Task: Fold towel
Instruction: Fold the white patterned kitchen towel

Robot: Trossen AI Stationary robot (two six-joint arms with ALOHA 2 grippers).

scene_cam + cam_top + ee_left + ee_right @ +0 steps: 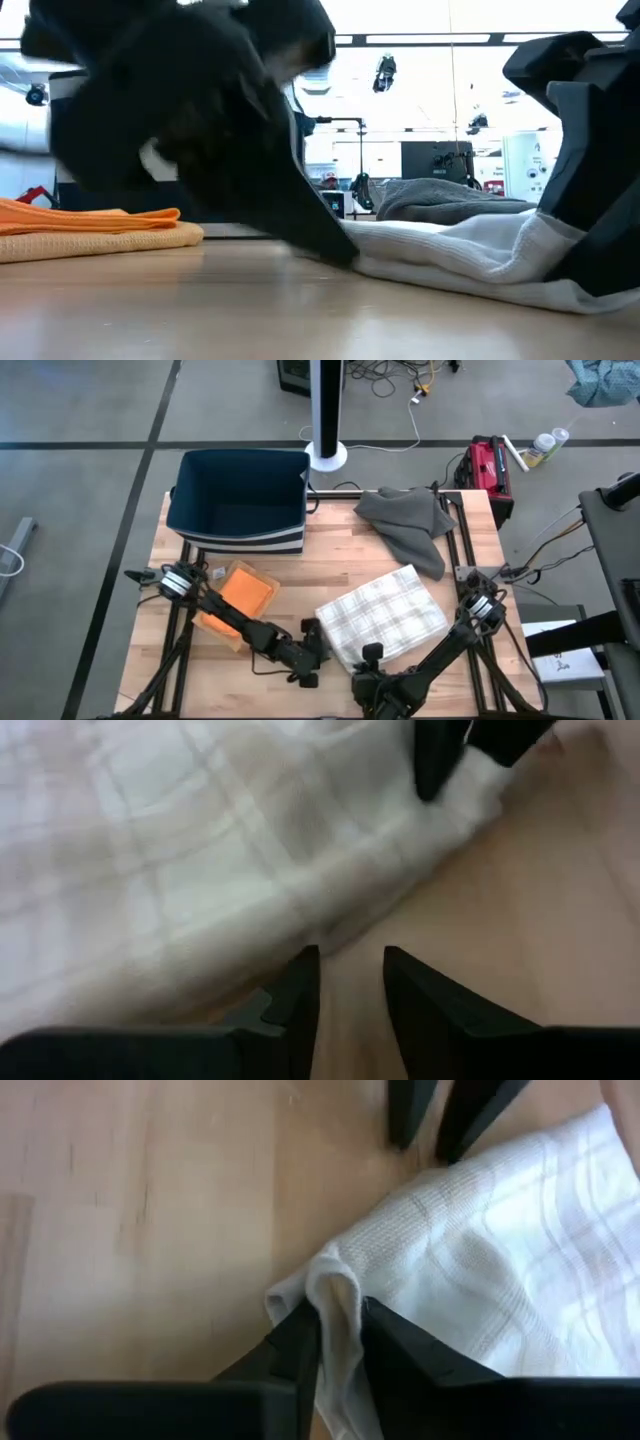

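Four towels (pixel 383 617); one bin (pixel 240 500) — two grippers (pixel 338 1342)

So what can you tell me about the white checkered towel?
The white checkered towel is soft woven cloth with faint grey plaid lines. It lies folded and a bit rumpled on the wooden table, near the front edge, at a slant. The right gripper has a bunched corner between its fingers. The left gripper sits at the towel's edge with nothing between its fingers.
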